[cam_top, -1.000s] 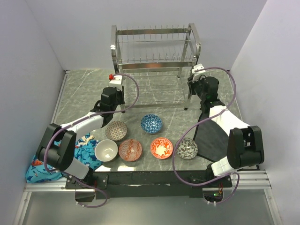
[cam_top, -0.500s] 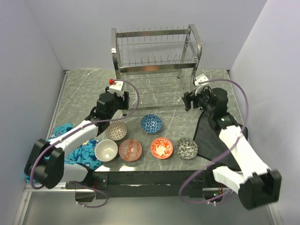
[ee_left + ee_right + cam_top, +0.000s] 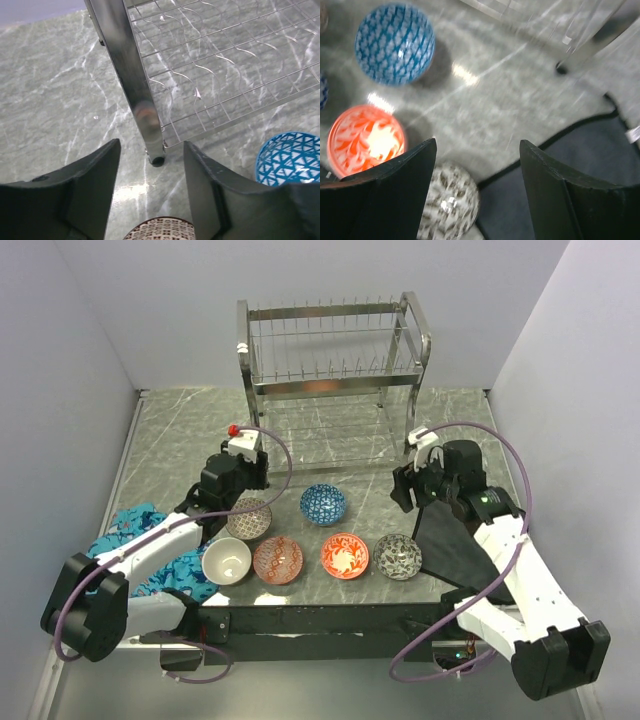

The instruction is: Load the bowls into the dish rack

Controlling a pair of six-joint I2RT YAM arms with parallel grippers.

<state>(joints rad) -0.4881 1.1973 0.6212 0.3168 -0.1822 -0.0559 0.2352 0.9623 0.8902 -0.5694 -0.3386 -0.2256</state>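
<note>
Closest to me, four of the bowls sat in a row along the near edge of the surface (image 3: 170,430): the cream-white bowl (image 3: 227,561), pinkish-red bowl (image 3: 278,560), red-orange bowl (image 3: 344,555) and grey-white bowl (image 3: 398,556), each just beside the next. My worry there was that pinching one rim would bump its neighbour.

One step back were the brown-grey bowl (image 3: 248,518) and the blue bowl (image 3: 324,504). Both claws hung above this stretch, spread wide and holding nothing.

The left claw (image 3: 151,150) was lined up right over the foot of the rack's leg (image 3: 135,85), so dropping straight down would probably have clipped steel and shoved the whole thing. The right claw (image 3: 477,145) sat over the grey-white bowl by the dark mat (image 3: 450,530). That view was blurry, so I wouldn't have trusted my aim.

The dish rack (image 3: 330,385) stood at the far edge with nothing in it. Glazed ceramic looked slippery for a lift that long.
</note>
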